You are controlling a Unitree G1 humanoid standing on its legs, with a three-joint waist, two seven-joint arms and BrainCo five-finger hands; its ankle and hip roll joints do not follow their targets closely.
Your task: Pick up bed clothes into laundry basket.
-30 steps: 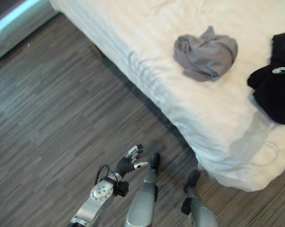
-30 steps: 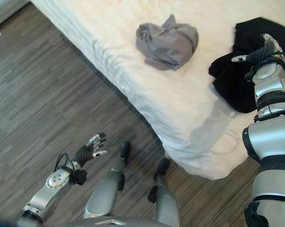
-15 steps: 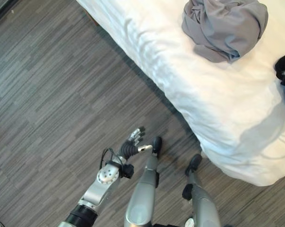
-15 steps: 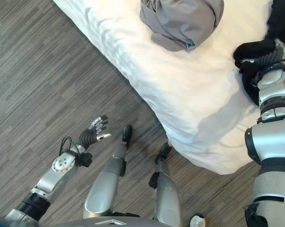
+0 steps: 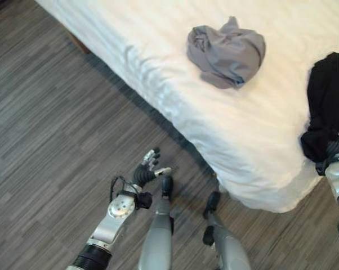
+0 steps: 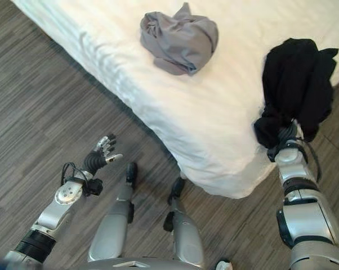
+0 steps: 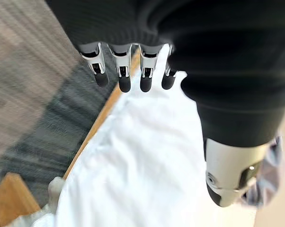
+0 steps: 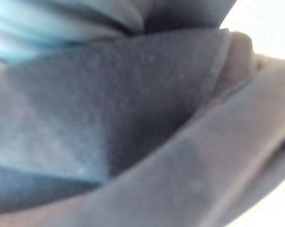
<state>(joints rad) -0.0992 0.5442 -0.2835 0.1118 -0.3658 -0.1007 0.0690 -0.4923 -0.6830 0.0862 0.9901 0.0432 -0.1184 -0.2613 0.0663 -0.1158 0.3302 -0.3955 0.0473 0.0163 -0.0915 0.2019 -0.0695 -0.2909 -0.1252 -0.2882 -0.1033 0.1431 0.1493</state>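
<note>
Fingers of the right hand [image 6: 283,140] are buried in the black garment [image 6: 296,84] at the bed [image 6: 214,129] corner, grasp unreadable; left hand [image 5: 145,170] hangs relaxed; grey garment [image 6: 178,36] awaits.

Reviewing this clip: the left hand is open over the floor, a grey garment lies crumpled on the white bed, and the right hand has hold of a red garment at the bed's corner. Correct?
Not quite. The garment at the right hand is black, not red, as the right eye view shows. The rest stands: left hand open over the floor, grey garment crumpled on the white bed.
</note>
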